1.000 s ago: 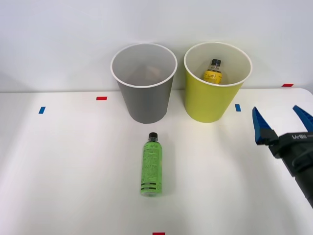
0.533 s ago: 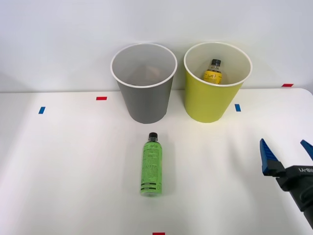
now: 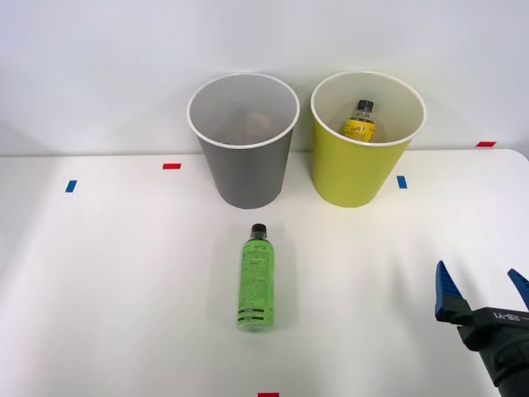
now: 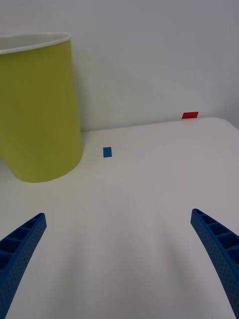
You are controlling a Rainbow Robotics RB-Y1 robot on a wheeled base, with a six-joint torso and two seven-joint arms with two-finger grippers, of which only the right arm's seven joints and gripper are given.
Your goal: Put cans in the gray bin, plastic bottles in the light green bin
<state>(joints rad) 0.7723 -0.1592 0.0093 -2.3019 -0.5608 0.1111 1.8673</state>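
item: my tool (image 3: 484,289), lower right of the frame, blue fingers spread wide, holding nothing. item: green bottle (image 3: 255,279), lying on the surface at centre, cap toward the bins, well apart from my tool. item: yellow bottle (image 3: 359,121), inside the light green bin (image 3: 355,178), upper right. item: gray bin (image 3: 246,174), just left of it. method, as i judge: travel left, straddle the bottle's mid-body across its width, then close.

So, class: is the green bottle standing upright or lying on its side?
Lying on its side: the green bottle rests lengthwise on the table, cap toward the gray bin.
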